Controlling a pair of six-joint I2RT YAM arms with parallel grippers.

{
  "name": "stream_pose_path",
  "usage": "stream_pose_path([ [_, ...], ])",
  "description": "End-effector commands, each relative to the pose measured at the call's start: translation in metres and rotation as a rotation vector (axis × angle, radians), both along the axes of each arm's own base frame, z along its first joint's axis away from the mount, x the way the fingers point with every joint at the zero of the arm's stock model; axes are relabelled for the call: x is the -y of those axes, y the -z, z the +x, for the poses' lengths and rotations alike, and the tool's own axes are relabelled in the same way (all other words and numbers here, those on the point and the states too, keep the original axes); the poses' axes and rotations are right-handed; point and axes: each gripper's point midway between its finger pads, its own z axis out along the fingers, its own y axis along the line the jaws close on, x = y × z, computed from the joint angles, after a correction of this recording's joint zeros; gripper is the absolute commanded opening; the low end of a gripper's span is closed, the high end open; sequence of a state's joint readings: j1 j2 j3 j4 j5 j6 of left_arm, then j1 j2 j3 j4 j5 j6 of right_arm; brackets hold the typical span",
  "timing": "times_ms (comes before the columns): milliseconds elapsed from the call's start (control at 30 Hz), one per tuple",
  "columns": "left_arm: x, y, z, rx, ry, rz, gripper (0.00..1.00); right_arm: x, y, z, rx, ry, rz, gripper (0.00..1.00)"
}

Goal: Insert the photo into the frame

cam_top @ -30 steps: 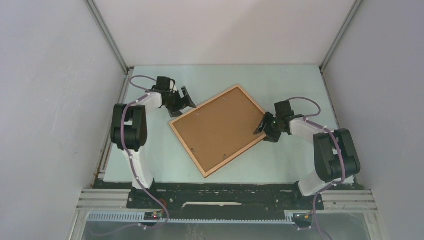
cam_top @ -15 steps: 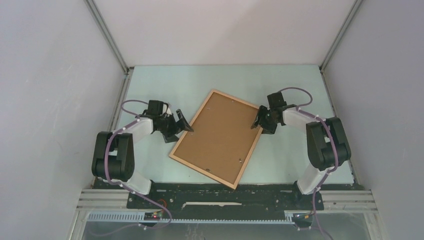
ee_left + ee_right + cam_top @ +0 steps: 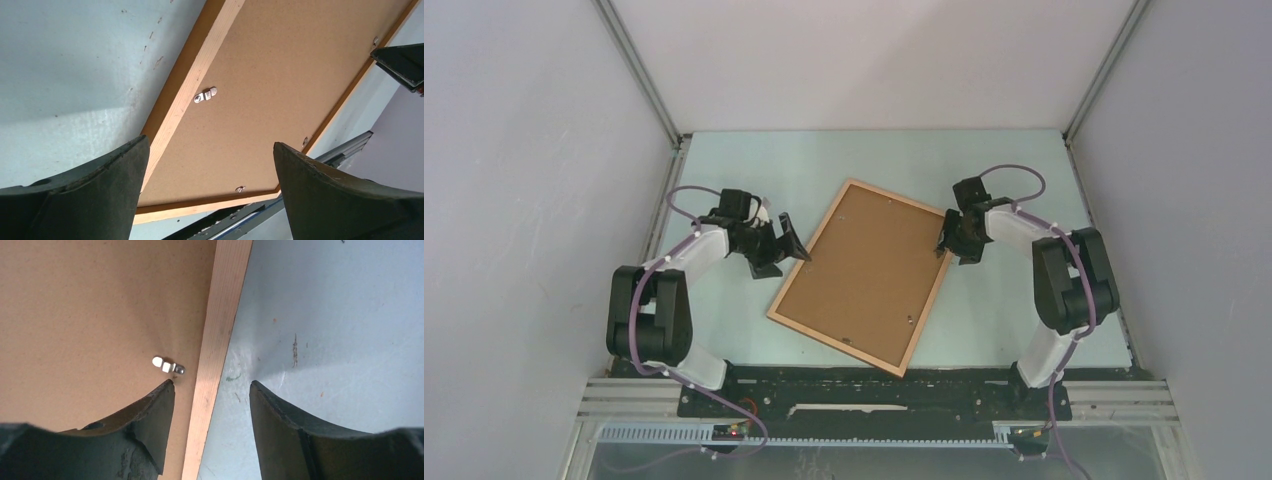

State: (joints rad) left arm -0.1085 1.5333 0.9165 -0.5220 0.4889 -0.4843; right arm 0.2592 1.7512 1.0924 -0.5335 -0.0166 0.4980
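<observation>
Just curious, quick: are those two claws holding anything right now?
Left gripper: open, holding nothing.
Right gripper: open, straddling the frame edge, not gripping it.

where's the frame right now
In the top view the frame lies back up, tilted, on the table, between the left gripper at its left edge and the right gripper at its far right corner.

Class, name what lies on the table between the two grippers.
The frame, back side up, lies between the left gripper and right gripper, seen in the top view.
</observation>
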Motion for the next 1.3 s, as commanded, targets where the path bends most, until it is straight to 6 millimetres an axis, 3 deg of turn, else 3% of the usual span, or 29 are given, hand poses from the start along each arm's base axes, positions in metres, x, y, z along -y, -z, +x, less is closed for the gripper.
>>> stream_pose_path([
  [0, -0.006, -0.014, 0.008, 0.068, 0.041, 0.053, 1.0, 0.002, -0.004, 0.018, 0.04, -0.047, -0.088, 0.64],
  [300, -0.006, -0.006, 0.006, 0.061, 0.044, 0.047, 1.0, 0.001, 0.005, 0.03, 0.028, -0.035, -0.123, 0.62],
  [500, -0.007, -0.007, 0.008, 0.065, 0.036, 0.035, 1.0, 0.004, 0.01, 0.029, 0.012, -0.017, -0.142, 0.53],
  [733, -0.005, -0.007, 0.007, 0.064, 0.037, 0.022, 1.0, 0.003, 0.014, 0.028, -0.004, 0.03, -0.129, 0.24],
  [933, -0.005, -0.007, 0.007, 0.069, 0.032, 0.025, 1.0, -0.002, 0.014, 0.031, -0.004, 0.097, -0.086, 0.05],
  [1133, -0.005, 0.0, 0.004, 0.045, 0.031, 0.023, 1.0, -0.009, 0.008, 0.03, -0.008, 0.1, -0.029, 0.01],
  [1200, -0.006, -0.001, 0.005, 0.056, 0.027, 0.03, 1.0, -0.01, -0.003, 0.03, 0.01, 0.092, -0.016, 0.05],
  [1267, -0.007, -0.004, 0.006, 0.071, 0.03, 0.029, 1.0, -0.009, -0.014, 0.03, 0.024, 0.09, 0.002, 0.18],
])
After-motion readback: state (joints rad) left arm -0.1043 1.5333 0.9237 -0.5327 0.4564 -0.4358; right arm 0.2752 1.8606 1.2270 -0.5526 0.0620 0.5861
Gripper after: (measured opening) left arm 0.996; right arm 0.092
